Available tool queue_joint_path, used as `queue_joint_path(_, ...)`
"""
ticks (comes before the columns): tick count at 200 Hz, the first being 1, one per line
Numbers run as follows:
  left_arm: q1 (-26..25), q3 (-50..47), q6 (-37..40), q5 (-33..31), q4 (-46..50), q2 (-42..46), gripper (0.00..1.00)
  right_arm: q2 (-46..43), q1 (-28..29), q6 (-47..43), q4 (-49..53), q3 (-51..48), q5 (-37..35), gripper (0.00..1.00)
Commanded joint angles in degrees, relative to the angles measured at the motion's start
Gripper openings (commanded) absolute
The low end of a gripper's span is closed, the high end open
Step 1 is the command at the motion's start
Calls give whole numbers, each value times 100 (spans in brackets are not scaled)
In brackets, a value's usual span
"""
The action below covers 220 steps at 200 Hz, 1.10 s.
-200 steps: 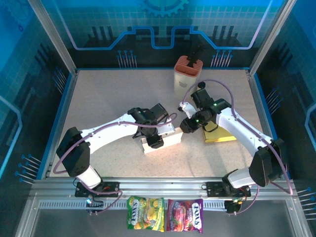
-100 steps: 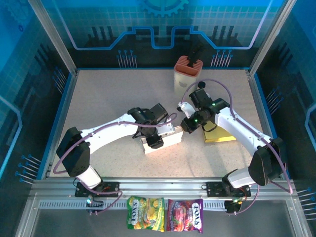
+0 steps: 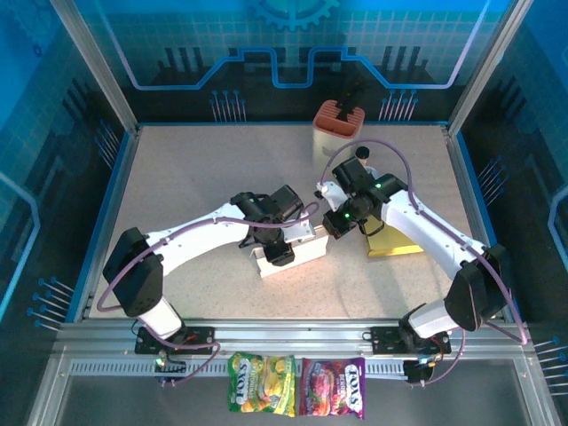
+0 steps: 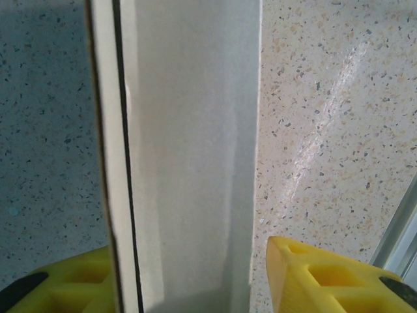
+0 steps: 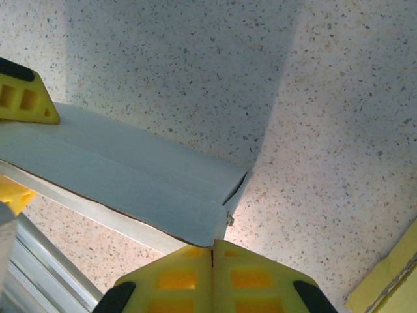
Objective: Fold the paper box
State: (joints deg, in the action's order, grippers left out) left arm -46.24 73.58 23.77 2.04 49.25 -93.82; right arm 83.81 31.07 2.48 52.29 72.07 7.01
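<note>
The white paper box (image 3: 297, 253) lies flat at the table's middle, a long narrow shape with a dark seam along one side (image 4: 189, 156). My left gripper (image 3: 277, 250) straddles it from above. One yellow finger (image 4: 62, 287) is partly hidden behind the box's left edge. The other finger (image 4: 326, 277) stands a sliver off the right edge. My right gripper (image 3: 330, 225) is at the box's right end, shut (image 5: 213, 251), with nothing between the pads. Its tips touch the corner where the end flap (image 5: 236, 192) gapes slightly.
A flat gold card (image 3: 397, 241) lies just right of the right gripper, its edge (image 5: 391, 283) near the fingers. A cream container with an orange lid (image 3: 338, 130) stands at the back. Two candy bags (image 3: 295, 398) rest on the front rail.
The right gripper has shut and shifted slightly up and left toward the box's end. The left arm and the box have stayed put.
</note>
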Motion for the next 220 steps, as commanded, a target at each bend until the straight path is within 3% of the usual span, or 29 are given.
queue_joint_path(1, 45, 191, -175, 132, 155, -84, 45, 73, 110, 469, 312, 284, -70, 0)
queue_joint_path(115, 47, 236, -320, 26, 103, -156, 42, 68, 207, 1476, 133, 82, 43, 0)
queue_joint_path(139, 49, 269, -333, 24, 105, -171, 33, 15, 207, 1664, 97, 8, 13, 0)
queue_joint_path(220, 54, 357, -399, 7, 119, -231, 35, -5, 207, 2124, 167, 113, 117, 0)
